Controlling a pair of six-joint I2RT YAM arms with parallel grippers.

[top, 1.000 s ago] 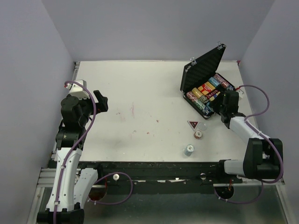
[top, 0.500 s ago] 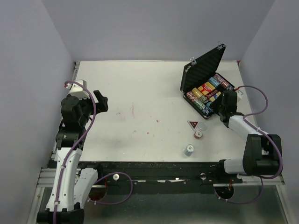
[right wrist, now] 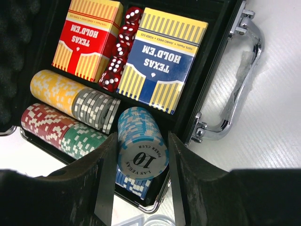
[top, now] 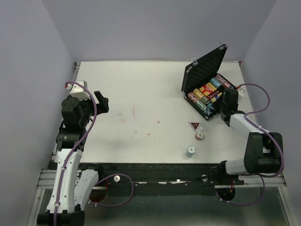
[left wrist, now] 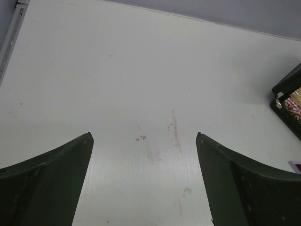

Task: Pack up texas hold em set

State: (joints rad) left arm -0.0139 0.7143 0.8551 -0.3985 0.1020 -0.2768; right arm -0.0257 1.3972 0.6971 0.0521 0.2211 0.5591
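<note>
Snugly, blue chip stack sits pinched within the right pincer.

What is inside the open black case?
Two card decks, red dice, yellow, grey, red and green chip rows, and blue chips between the right gripper's fingers. The fingers hide part of the case's near edge.

I'm seeing a lab test cell: bare lavender walls boxing a stained white table, left arm and right arm bolted to a metal frame.
</note>
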